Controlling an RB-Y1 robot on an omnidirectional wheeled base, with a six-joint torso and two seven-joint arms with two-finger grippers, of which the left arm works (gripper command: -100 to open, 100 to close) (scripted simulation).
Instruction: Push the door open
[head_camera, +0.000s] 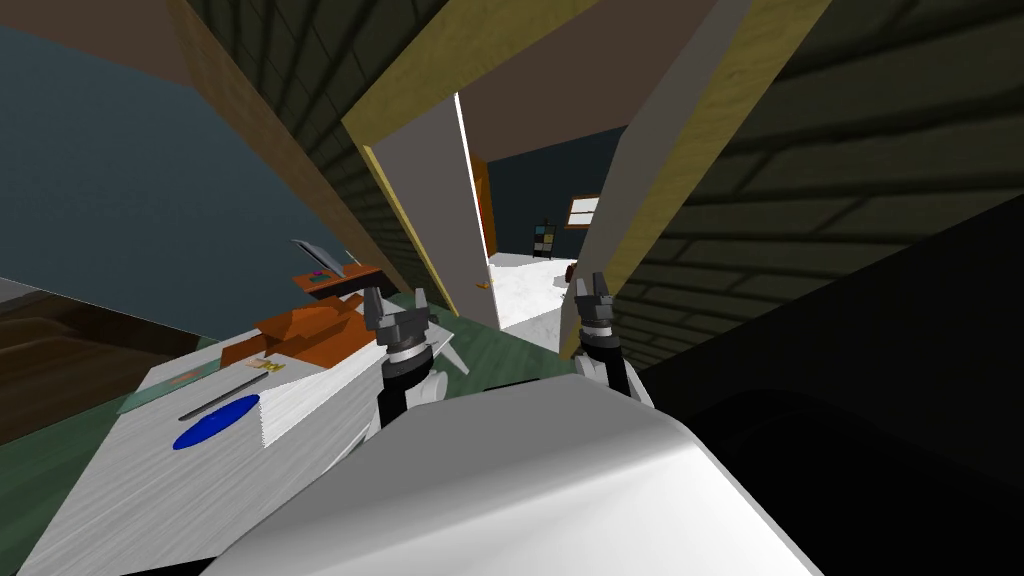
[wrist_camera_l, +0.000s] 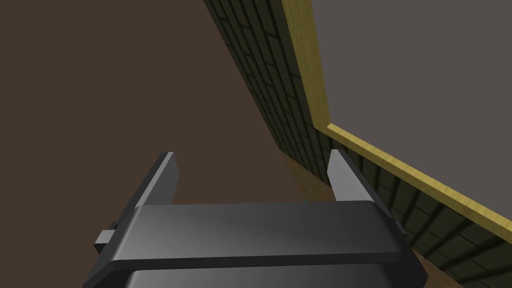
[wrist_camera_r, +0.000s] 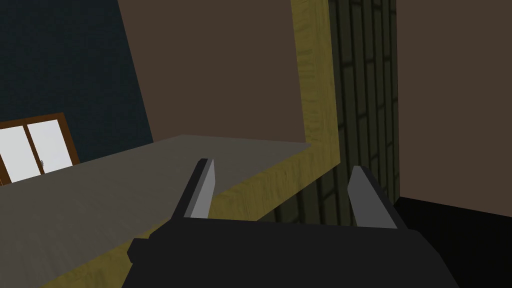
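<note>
Grey door (head_camera: 440, 215), ajar at the left of the yellow door frame (head_camera: 700, 140). Left gripper (head_camera: 397, 303) just near of it, fingers spread. Right gripper (head_camera: 592, 285) by the right jamb, fingers likewise spread. Advice: push flat, close to the free edge.

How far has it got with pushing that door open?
Mostly done, it seems: the door already stands swung away, and a white floor shows through the gap. In hand: nothing. The left gripper and right gripper hover open, touching nothing, the right one beside the frame. Left: perhaps one more push to widen the gap.
</note>
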